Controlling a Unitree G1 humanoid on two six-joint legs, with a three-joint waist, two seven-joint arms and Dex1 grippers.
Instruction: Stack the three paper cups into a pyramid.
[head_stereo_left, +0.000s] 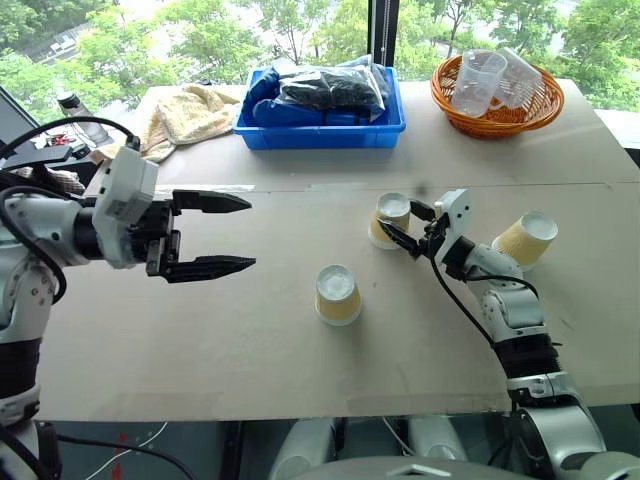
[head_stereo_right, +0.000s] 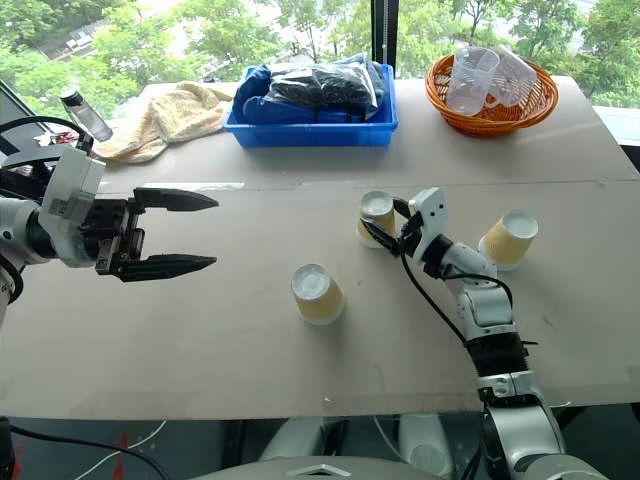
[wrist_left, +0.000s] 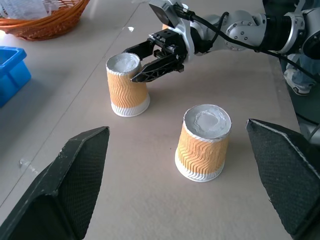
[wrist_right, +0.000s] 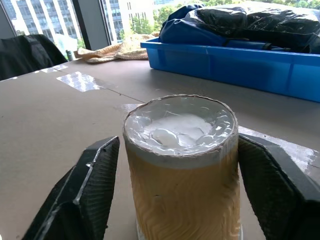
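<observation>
Three tan ribbed paper cups stand upside down on the brown table (head_stereo_left: 250, 340). The far-middle cup (head_stereo_left: 390, 216) sits between the fingers of my right gripper (head_stereo_left: 402, 222), which is still open around it near its top; the right wrist view shows this cup (wrist_right: 181, 165) with a finger on each side. A second cup (head_stereo_left: 338, 294) stands free nearer the front. The third cup (head_stereo_left: 525, 238) is to the right of my right arm. My left gripper (head_stereo_left: 250, 233) hovers open over the table's left side, pointing right toward the cups.
Along the back stand a blue bin (head_stereo_left: 320, 130) holding dark bags, an orange basket (head_stereo_left: 497, 112) of clear plastic cups, a beige towel (head_stereo_left: 185, 115) and a bottle (head_stereo_left: 75, 108). The table's front edge runs just ahead of my arms.
</observation>
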